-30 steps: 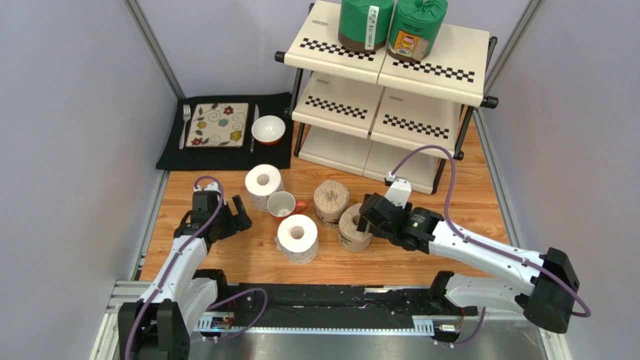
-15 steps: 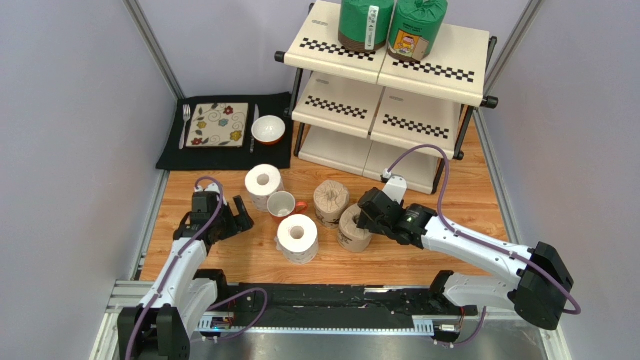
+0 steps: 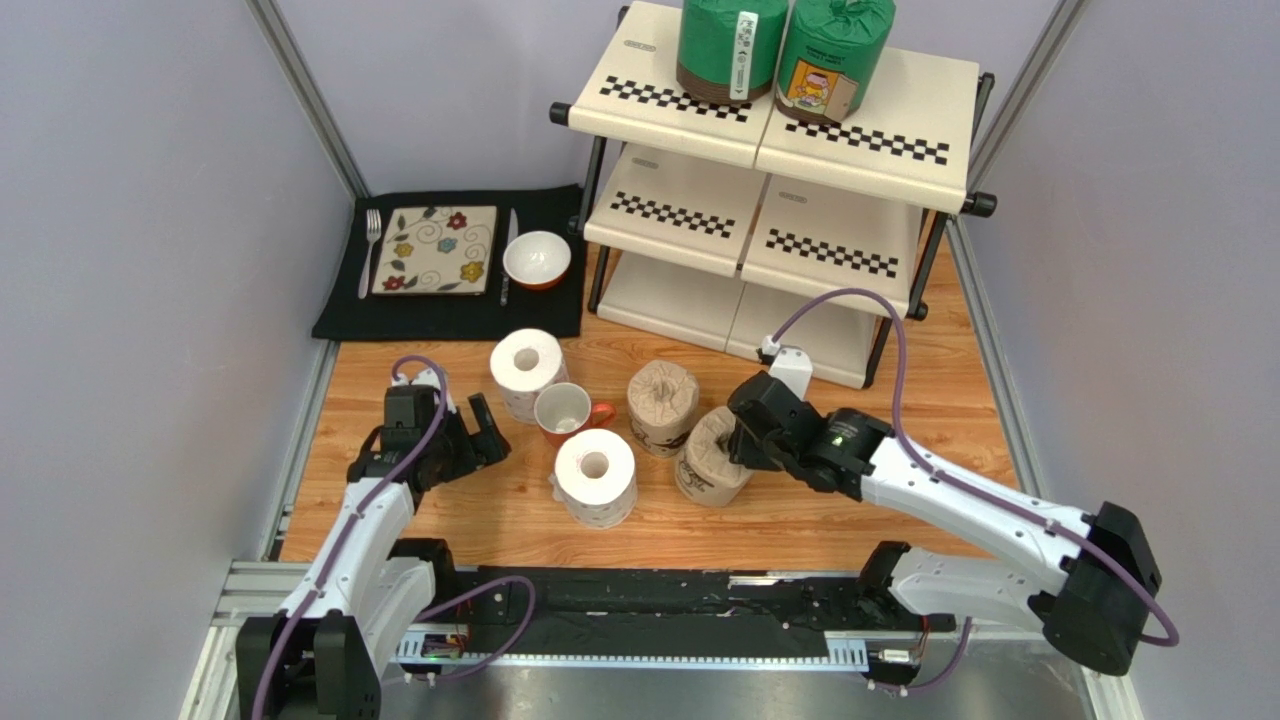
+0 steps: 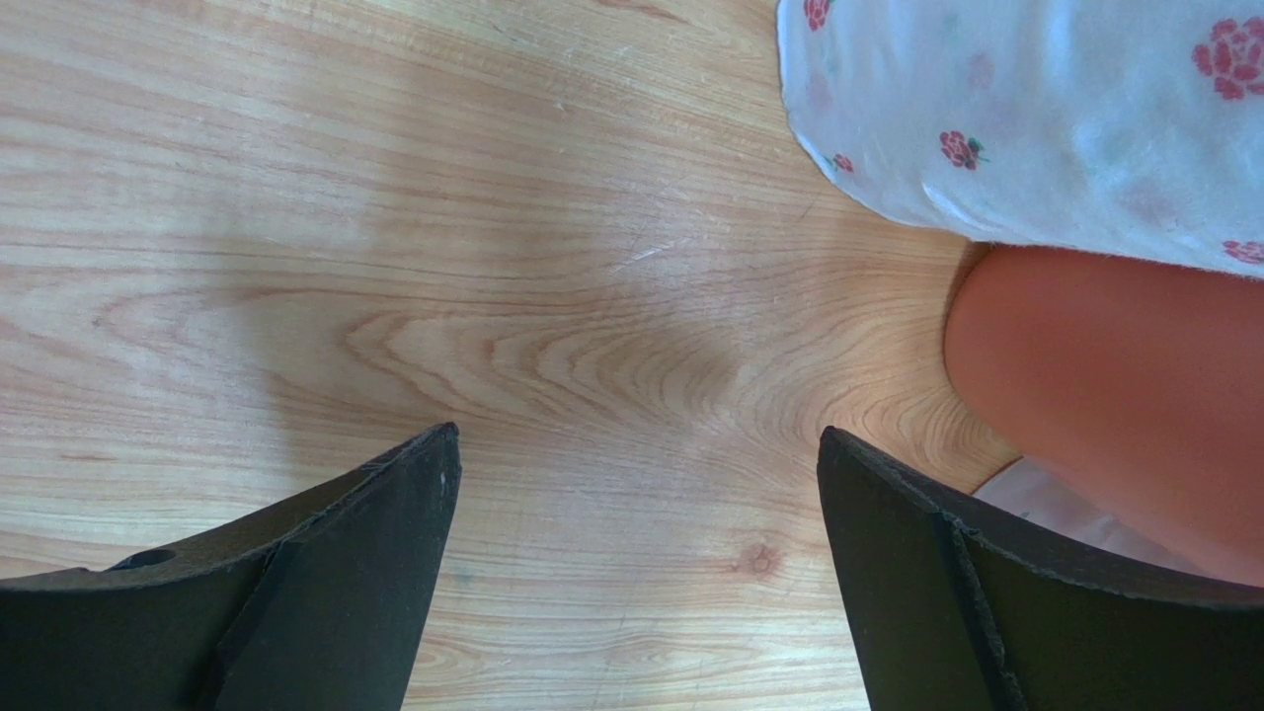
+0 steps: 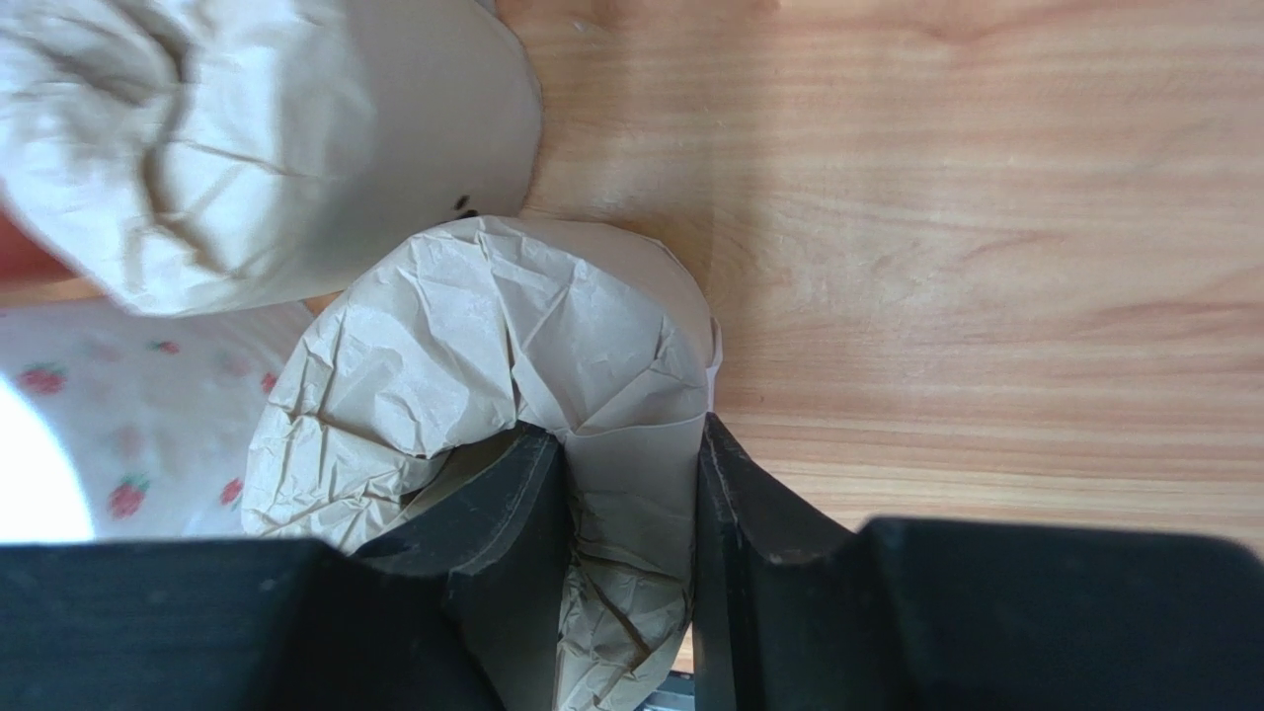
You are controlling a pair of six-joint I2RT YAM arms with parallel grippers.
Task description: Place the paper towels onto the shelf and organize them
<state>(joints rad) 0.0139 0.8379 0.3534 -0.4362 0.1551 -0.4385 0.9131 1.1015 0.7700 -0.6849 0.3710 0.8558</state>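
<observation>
Since the earlier frame, the right claw (image 3: 733,441) has shifted slightly toward the shelf (image 3: 902,150), and the near tan roll (image 3: 700,468) has moved a little with it; the left arm holds its former position. The right wrist view shows the right claw (image 5: 623,445) nearly closed, pinching the wall of the near tan roll (image 5: 490,341): one finger sits inside the hollow core, the other presses the outer wrap. The far tan roll (image 5: 252,134) lies just beside it on the table (image 5: 965,222). The left claw (image 3: 478,435) is wide open and grips nothing; its wrist view shows the left claw (image 4: 638,445) over bare table (image 4: 445,222), with a floral-printed white roll (image 4: 1039,119) and the mug (image 4: 1106,400) ahead. Only the top view shows both green rolls (image 3: 732,45) upright on the top tier and the lower tiers unoccupied.
</observation>
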